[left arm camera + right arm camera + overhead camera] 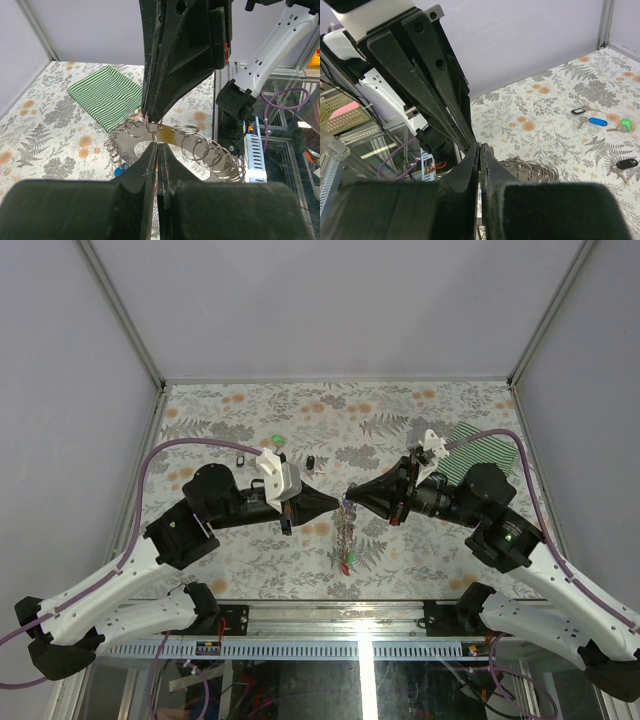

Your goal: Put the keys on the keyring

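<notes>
The keyring (346, 530) hangs between my two grippers above the table's middle. It is a flat grey metal ring (131, 145) carrying many small wire split rings (220, 157). A red key (345, 565) and a blue key (119, 171) hang from it. My left gripper (338, 502) (158, 145) is shut, pinching a thin wire ring at the keyring's top edge. My right gripper (350, 498) (480, 146) is shut on the keyring from the other side, tip to tip with the left. Loose keys lie on the table: green (275, 440) (626, 124), blue (597, 121), black (311, 462) (626, 163).
A green striped cloth (485, 450) (107, 95) lies at the back right of the floral table. Another black key (243, 456) lies at the back left. Grey walls enclose three sides. The metal rail (330, 648) runs along the near edge.
</notes>
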`<state>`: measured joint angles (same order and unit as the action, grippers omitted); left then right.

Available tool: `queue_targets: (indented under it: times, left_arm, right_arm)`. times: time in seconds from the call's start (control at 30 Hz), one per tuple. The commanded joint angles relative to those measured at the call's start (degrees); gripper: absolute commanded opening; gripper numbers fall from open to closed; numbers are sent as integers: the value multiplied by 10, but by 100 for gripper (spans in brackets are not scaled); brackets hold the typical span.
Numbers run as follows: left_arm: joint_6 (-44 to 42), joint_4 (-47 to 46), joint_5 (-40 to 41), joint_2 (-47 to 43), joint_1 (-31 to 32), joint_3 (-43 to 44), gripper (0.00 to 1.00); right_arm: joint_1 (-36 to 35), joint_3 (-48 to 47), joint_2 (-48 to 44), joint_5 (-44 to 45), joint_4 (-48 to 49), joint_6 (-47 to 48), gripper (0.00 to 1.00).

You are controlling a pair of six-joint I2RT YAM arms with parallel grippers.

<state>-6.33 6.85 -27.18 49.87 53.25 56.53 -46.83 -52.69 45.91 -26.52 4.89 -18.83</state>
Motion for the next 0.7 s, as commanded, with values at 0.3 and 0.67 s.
queue_targets:
  times: [0.3,0.67]
  left_arm:
    - [-13,11,8,2,2,31,0]
    - [-28,28,6,5,2,37,0]
  right_arm:
    - [0,-55,19,19,-1,12,0]
    - [0,-66,25,48,-17,-7,0]
